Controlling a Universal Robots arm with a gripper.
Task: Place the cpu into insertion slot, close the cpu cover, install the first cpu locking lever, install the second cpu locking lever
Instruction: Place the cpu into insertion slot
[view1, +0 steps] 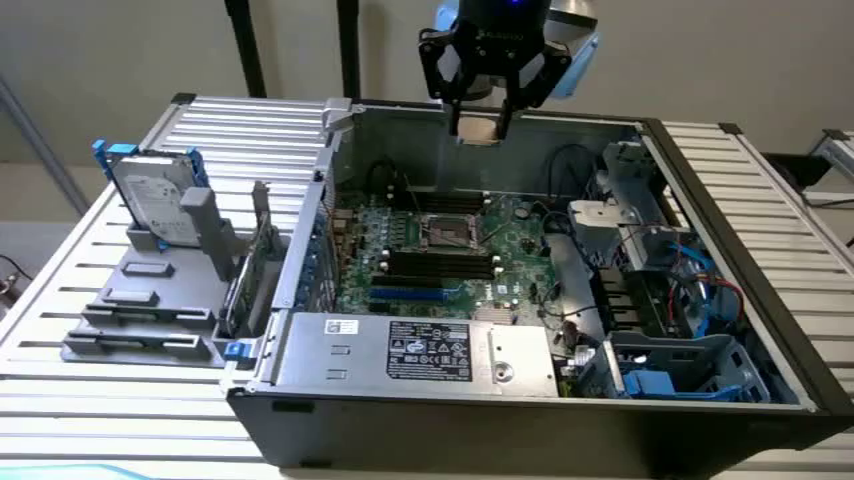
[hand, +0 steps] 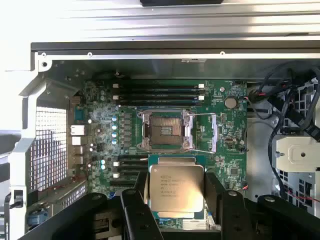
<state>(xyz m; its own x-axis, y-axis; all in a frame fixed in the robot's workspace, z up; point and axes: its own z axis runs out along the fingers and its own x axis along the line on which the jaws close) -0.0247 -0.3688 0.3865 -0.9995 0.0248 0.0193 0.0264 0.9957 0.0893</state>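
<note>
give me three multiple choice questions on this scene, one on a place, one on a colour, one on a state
1. Where is the cpu? A on the floor; B held in the gripper, above the motherboard; C in a person's hand.
2. Colour of the cpu face toward the wrist camera? A silvery; B red; C blue.
3. The socket is: A empty; B filled with a chip; C under a fan.
Answers: B, the gripper clamps its edges; A, its metal lid shows; A, bare contacts show.
</note>
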